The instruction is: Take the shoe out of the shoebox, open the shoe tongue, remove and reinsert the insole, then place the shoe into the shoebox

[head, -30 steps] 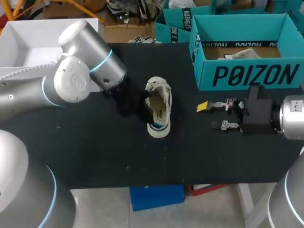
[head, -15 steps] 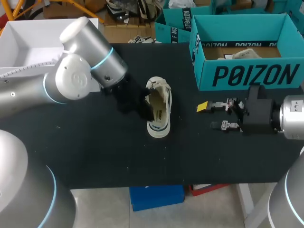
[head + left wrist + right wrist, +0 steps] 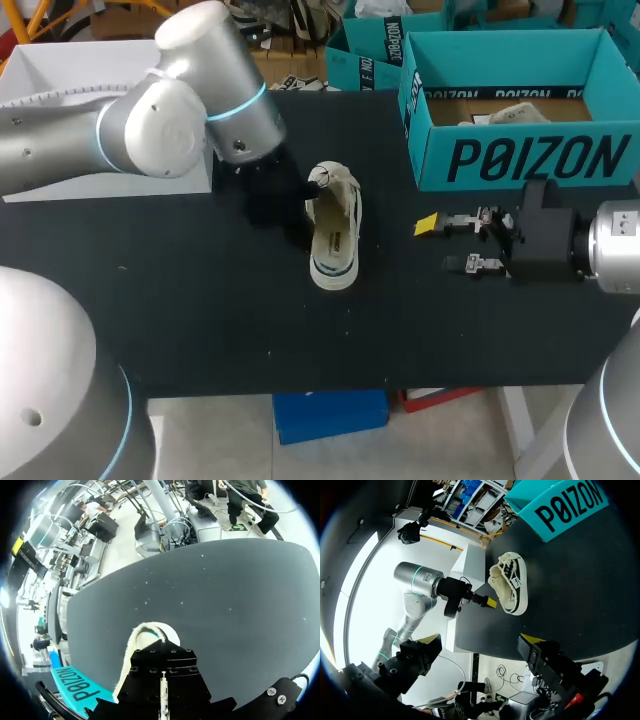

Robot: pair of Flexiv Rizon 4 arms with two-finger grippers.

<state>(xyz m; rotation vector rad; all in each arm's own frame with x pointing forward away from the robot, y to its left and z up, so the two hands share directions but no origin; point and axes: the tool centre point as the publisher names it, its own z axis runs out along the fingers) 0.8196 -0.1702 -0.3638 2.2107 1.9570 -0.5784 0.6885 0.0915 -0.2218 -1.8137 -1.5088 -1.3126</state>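
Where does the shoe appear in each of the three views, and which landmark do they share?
Head view: the shoe lies mid-table, left of the shoebox.
Right wrist view: far ahead of the right gripper, beside the left gripper.
Left wrist view: its pale rim peeks out just ahead of the left gripper.
Shared landmark: the teal shoebox.

The shoe [image 3: 335,228] is being supported by the table [image 3: 200,320], between the left gripper [image 3: 487,601] and the right gripper [image 3: 440,245]. The shoebox [image 3: 520,110] is being supported behind it, to the right.
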